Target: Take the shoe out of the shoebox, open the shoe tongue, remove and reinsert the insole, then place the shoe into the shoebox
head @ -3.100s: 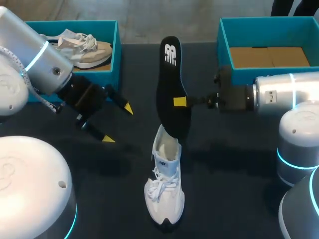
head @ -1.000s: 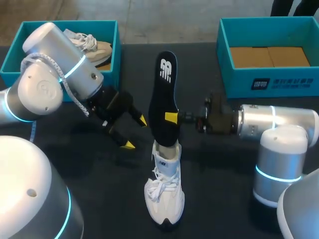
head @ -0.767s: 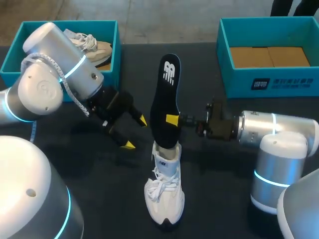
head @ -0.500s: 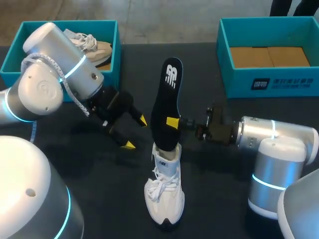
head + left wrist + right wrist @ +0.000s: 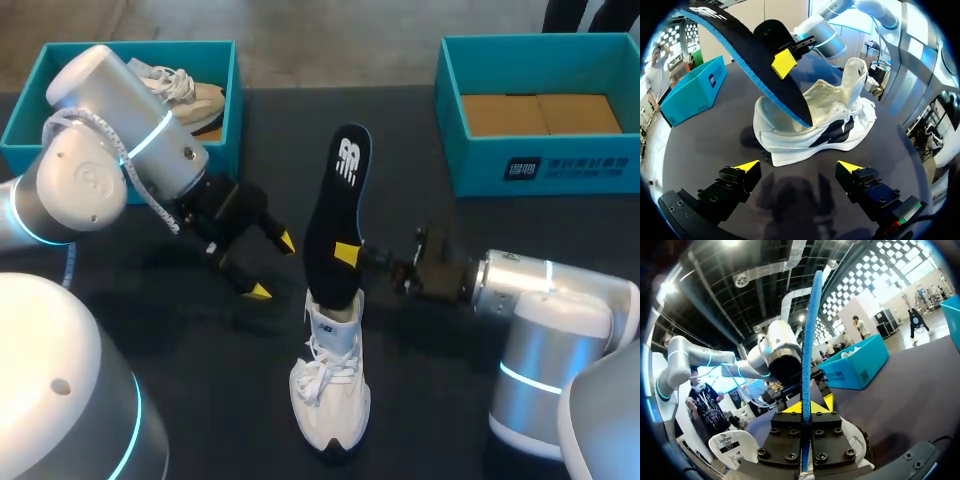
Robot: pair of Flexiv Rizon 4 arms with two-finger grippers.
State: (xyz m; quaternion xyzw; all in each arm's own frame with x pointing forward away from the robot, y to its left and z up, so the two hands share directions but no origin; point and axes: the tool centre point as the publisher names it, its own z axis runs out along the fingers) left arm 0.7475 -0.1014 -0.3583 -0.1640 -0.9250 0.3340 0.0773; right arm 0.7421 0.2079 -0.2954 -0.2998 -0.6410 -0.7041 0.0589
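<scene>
Since three seconds ago the right arm has sunk lower and drawn nearer the robot's side of the table, carrying the long black insole with the blue foam underside down with it. Its upper end has tipped a little to the right over the last second. The left arm has swung in from its box to beside the shoe.

The insole stands steeply, its lower end at the mouth of the white lace-up sneaker. The right end effector grips it partway up, clamped on both faces. In the right wrist view the blue edge rises from between the two yellow tips of the end effector.

The sneaker rests upright on the dark table, toe towards the robot, tongue lifted.

The left end effector hangs just left of the shoe with its fingers spread wide and empty. From its wrist view the sneaker lies ahead of it.

At the far left stands a teal cardboard shoebox holding a beige sneaker. A second teal box is at the far right.
</scene>
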